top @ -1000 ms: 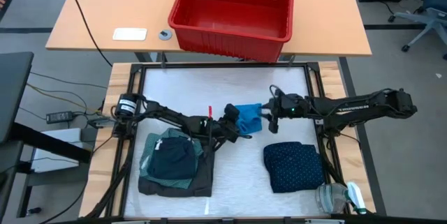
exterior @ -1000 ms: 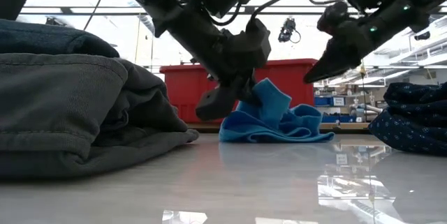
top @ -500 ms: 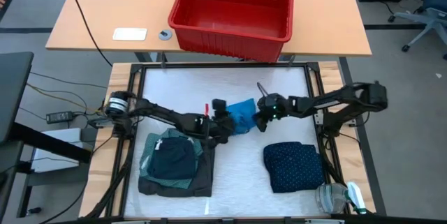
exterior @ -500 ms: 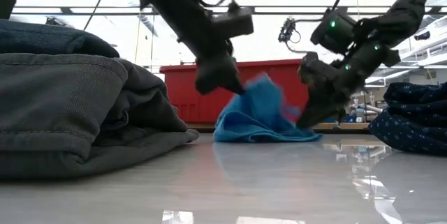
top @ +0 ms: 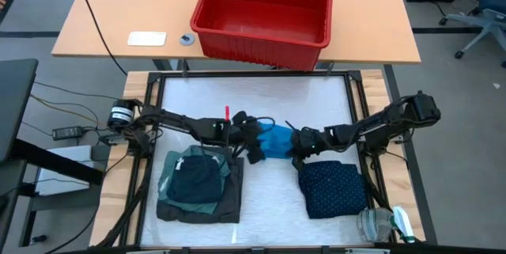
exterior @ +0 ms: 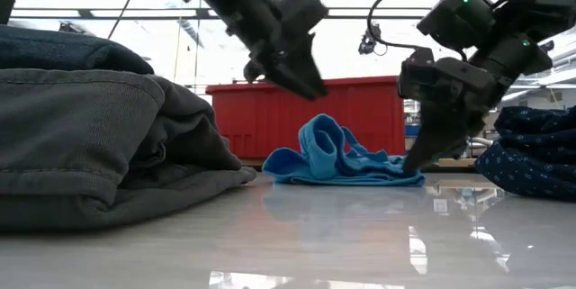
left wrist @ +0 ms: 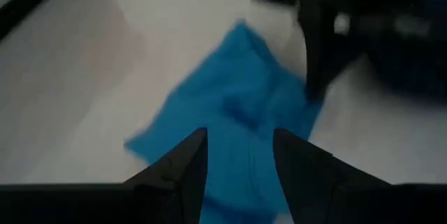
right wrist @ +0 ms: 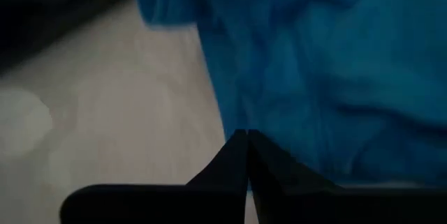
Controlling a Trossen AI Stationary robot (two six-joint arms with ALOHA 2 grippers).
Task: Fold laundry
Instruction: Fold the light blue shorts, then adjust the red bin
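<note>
A bright blue cloth (top: pixel 277 141) of the laundry lies crumpled in the middle of the white table, one fold standing up (exterior: pixel 324 140). My left gripper (exterior: pixel 308 82) hangs open above the cloth's left part, clear of it; the left wrist view shows its fingers (left wrist: pixel 237 135) apart with the cloth below. My right gripper (top: pixel 294 146) is down at the cloth's right end, shut (right wrist: pixel 246 137). My right gripper meets the blue cloth at its right-hand edge (right wrist: pixel 279 151), where that end lies flat on the table (exterior: pixel 400 176). Its fingers slant down from the table's right side and are closed to a point. One layer or several, I cannot tell.
A folded stack of grey, teal and dark garments (top: pixel 198 184) sits near the front left. A folded navy dotted piece (top: pixel 332 187) lies at the front right, close under my right arm. The red basket (top: pixel 265 9) stands on the wooden table beyond the far edge.
My left gripper has let go of the blue cloth, rolled and risen above it. My right gripper has come down toward the near edge onto the cloth's right end and shut. The cloth's raised peak has sunk, and the cloth lies lower on the table.
</note>
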